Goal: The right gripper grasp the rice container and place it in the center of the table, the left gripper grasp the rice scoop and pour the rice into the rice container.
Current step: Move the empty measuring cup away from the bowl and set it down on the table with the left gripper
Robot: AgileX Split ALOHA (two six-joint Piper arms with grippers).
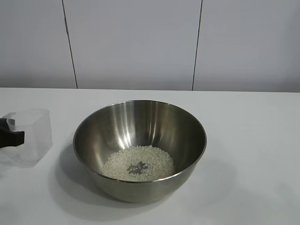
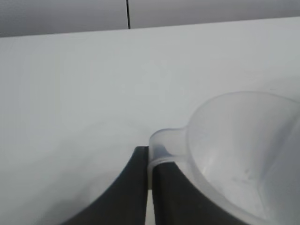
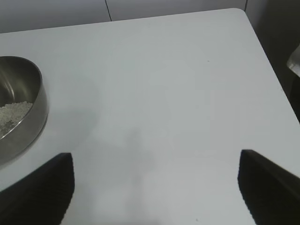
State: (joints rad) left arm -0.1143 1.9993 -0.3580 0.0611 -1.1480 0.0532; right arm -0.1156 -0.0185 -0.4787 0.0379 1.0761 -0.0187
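Note:
The steel rice container (image 1: 139, 149) stands on the white table (image 1: 253, 140) near its middle, with a heap of rice (image 1: 138, 162) on its bottom. The clear plastic rice scoop (image 1: 29, 136) is at the far left, upright and empty-looking. My left gripper (image 1: 11, 137) is shut on the scoop's small handle (image 2: 161, 145); the scoop's bowl (image 2: 243, 150) shows beside the fingers. My right gripper (image 3: 154, 185) is open and empty over bare table, to the right of the container (image 3: 21, 108). It is out of the exterior view.
The table's far right corner and edge (image 3: 262, 51) show in the right wrist view. A white panelled wall (image 1: 136, 42) stands behind the table.

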